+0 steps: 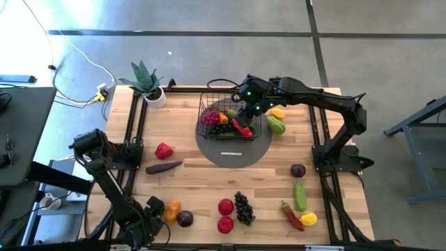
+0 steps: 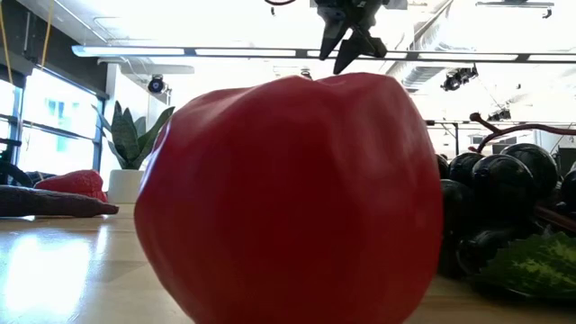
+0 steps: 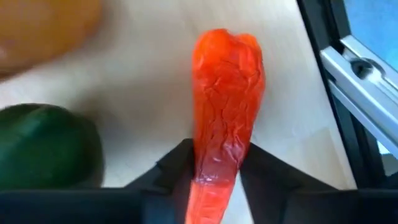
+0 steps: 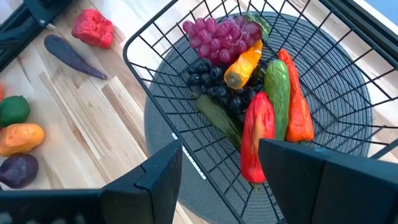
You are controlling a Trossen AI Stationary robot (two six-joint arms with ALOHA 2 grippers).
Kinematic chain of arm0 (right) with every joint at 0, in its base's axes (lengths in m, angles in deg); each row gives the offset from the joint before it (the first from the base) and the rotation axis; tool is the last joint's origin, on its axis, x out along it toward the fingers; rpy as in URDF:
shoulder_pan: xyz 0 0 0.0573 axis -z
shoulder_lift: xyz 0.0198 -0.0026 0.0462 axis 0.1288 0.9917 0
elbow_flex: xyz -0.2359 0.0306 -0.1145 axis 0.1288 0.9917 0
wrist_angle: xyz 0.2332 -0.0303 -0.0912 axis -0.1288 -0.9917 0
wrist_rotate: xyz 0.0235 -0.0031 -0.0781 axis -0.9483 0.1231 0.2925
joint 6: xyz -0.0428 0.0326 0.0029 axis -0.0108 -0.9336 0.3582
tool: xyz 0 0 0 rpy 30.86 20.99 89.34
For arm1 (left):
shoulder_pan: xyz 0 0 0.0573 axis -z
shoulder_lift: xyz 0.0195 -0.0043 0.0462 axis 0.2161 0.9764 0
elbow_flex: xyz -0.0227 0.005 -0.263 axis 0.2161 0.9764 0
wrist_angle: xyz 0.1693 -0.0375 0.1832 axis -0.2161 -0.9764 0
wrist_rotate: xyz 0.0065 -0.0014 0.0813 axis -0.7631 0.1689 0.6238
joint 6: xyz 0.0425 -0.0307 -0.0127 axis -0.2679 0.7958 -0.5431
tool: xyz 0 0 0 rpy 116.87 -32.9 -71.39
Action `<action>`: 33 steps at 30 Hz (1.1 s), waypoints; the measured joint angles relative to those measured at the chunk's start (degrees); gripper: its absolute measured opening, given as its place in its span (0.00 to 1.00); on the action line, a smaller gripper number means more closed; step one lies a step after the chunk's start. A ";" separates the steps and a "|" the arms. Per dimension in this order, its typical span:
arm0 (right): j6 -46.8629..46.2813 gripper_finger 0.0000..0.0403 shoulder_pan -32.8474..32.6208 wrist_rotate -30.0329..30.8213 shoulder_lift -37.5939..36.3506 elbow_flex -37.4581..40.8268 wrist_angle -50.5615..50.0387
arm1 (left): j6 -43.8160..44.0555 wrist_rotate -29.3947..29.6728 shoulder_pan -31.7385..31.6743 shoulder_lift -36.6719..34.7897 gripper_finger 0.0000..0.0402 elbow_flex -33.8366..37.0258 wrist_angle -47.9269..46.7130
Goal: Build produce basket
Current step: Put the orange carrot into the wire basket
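A light wooden table (image 1: 209, 183) is seen from above, bordered by a black frame. A grey round mat (image 1: 233, 151) is laid at its middle with the black wire basket (image 1: 209, 104) set on it, and a potted plant (image 1: 148, 84) is placed at a far corner. Loose produce is scattered over the boards: a red pepper (image 1: 164, 150), a purple eggplant (image 1: 164, 167), dark grapes (image 1: 243, 208), two red fruits (image 1: 225, 215), a cucumber (image 1: 300, 196) and a purple plum (image 1: 297, 170).

robot lab: framed wooden table (image 1: 209, 188), concrete floor (image 1: 209, 17)
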 joint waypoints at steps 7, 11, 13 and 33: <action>0.42 0.48 0.00 0.00 0.00 0.00 -0.83 | 0.01 -0.42 0.50 -0.01 0.12 -3.83 -0.30; 0.51 0.48 0.00 0.00 0.00 0.00 -0.84 | 0.00 0.80 0.46 -0.12 0.14 -7.30 -2.72; 1.41 0.48 0.00 0.00 0.00 0.00 -0.95 | 0.04 1.05 0.40 -0.14 0.14 -8.64 -4.79; 8.76 0.48 -0.09 -1.57 0.00 0.02 -9.10 | 1.42 5.91 -11.05 -6.02 0.14 -13.45 -13.94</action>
